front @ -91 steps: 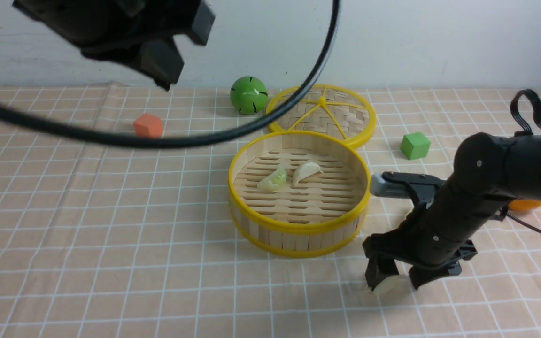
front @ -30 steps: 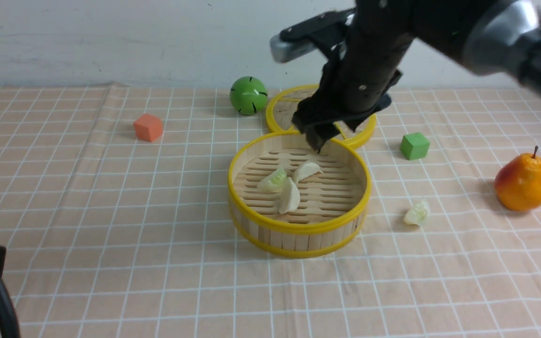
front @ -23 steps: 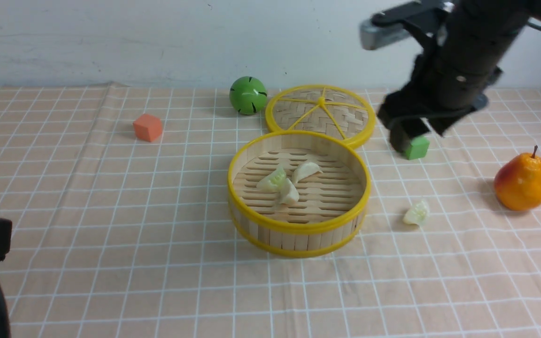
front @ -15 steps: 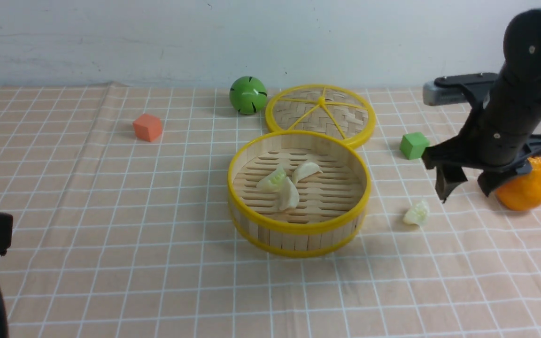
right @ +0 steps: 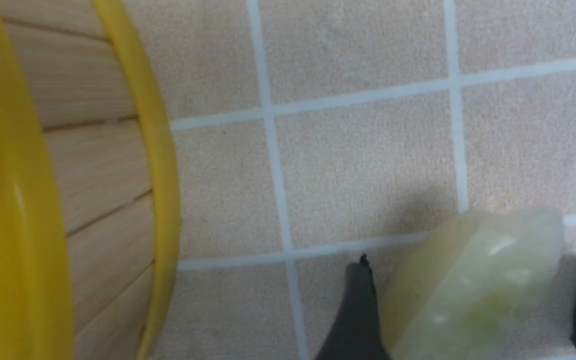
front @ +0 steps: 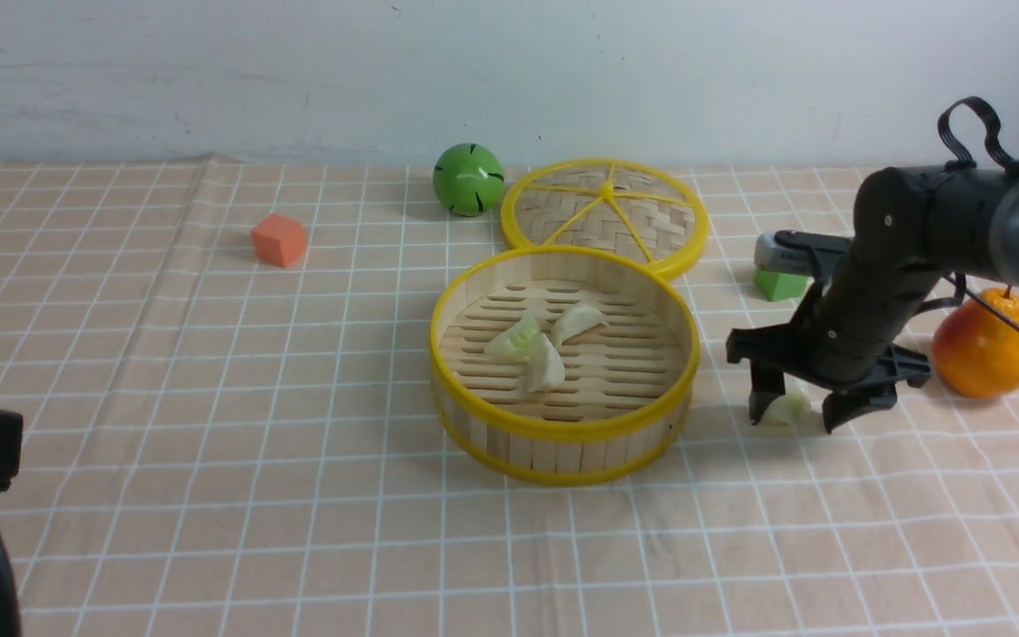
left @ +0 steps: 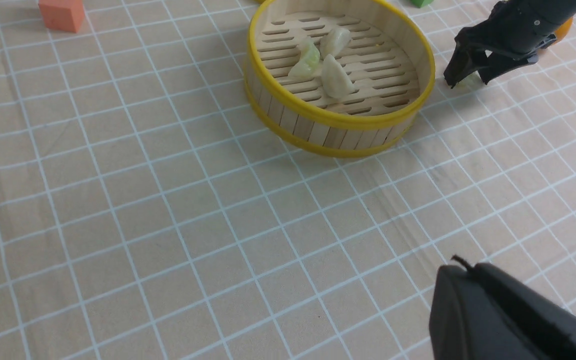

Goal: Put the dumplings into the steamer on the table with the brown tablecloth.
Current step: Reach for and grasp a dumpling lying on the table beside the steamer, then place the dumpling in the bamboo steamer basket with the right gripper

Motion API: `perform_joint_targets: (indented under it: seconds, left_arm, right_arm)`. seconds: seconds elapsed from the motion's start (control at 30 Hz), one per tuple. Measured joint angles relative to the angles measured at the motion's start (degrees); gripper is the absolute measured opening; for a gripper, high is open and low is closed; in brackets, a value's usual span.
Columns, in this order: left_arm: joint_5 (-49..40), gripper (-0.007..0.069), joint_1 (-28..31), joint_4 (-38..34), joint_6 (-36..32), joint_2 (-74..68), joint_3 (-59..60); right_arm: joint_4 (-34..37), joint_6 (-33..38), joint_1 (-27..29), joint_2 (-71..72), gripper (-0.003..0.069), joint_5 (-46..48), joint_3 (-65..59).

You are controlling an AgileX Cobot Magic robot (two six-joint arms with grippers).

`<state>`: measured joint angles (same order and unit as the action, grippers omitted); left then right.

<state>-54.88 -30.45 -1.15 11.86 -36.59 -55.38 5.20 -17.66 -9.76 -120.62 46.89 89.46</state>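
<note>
Right gripper [front: 794, 414] is down at the cloth [front: 209, 398], just to the right of the steamer [front: 563, 432], jaws spread wide and straddling the pale green dumpling [front: 786, 409]. That one lies on the cloth outside the steamer, near its wall, with one finger on each side and nothing clamped. Up close from the right wrist, one of the fingers [right: 358, 315] sits right against the dumpling's edge, while the other stands a little clear on the far side. Inside the steamer, three dumplings [front: 545, 365] lie on the slatted floor left of centre, two whitish and one pale green, bunched and touching. Left gripper [left: 468, 295] is high at the near left, well apart from the steamer, jaws together and nothing seen in them. Behind the steamer the lid [front: 605, 215] lies flat, its rim just beside the steamer's back rim. The green ball [front: 469, 180] sits left of the lid, and the orange cube [front: 279, 240] is further left. The green cube [front: 779, 284] peeks out behind the right arm, and the pear [front: 983, 343] stands upright at far right, beyond that arm.
</note>
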Motion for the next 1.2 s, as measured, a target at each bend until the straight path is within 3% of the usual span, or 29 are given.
perform_joint_targets:
  seconds: [0.13, 0.27, 0.43, 0.73, 0.9, 1.03, 1.2]
  left_arm:
    - [-0.4, -0.0012, 0.0, 0.3, 0.0, 0.0, 0.0]
    - [-0.4, -0.0012, 0.0, 1.2, 0.0, 0.0, 0.0]
    - [-0.4, -0.0012, 0.0, 2.1, 0.0, 0.0, 0.0]
    - [-0.7, -0.0012, 0.0, 2.6, 0.0, 0.0, 0.0]
    - [-0.8, -0.0012, 0.0, 2.6, 0.0, 0.0, 0.0]
    - [-0.8, -0.0012, 0.0, 2.6, 0.0, 0.0, 0.0]
    - [-0.8, -0.0006, 0.0, 2.5, 0.0, 0.0, 0.0]
  right_arm:
    - [0.1, -0.2, 0.0, 0.0, 0.053, -1.3, 0.0]
    - [0.1, -0.2, 0.0, 0.0, 0.0477, -1.2, 0.0]
    - [0.2, 0.8, 0.0, 0.0, 0.0286, -0.4, 0.0]
    - [-0.2, 10.4, -2.0, 2.1, 0.0294, 8.3, 5.0]
    - [0.7, 17.1, -10.4, 7.0, 0.0294, 11.2, 13.7]
    - [1.4, 18.5, -14.8, 5.7, 0.0294, 11.0, 15.6]
    - [1.3, 18.1, -15.8, 0.9, 0.0294, 7.9, 15.6]
